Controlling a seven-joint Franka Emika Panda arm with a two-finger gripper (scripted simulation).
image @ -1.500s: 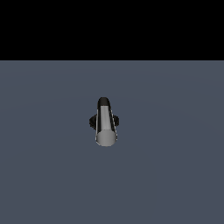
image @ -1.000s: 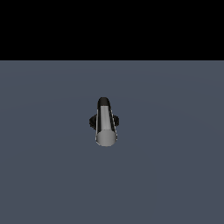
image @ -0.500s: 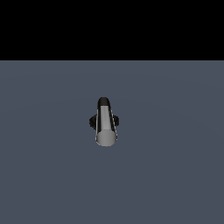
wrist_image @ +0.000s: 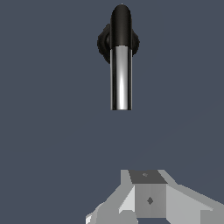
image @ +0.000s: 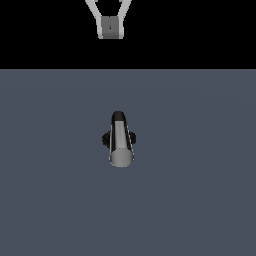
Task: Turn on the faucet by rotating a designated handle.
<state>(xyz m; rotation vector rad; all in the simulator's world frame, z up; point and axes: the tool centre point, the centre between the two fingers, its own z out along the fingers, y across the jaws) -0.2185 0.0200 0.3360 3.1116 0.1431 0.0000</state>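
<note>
The small black-based faucet (image: 119, 139) stands mid-worktop (image: 200, 200), its straight grey metallic cylinder handle (image: 121, 145) pointing toward the exterior camera. The pale grey gripper (image: 110, 27) hangs well apart; whether its jaws are open cannot be told.

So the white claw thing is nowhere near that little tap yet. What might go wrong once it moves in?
Two risks, as I judge it. The white tool hangs far from the grey metallic cylinder handle, so a slightly off approach could miss the narrow bar. It could also knock the black ribbed round base or push along the bar instead of sideways, leaving it unturned. Whether the tool is open is unclear.
</note>
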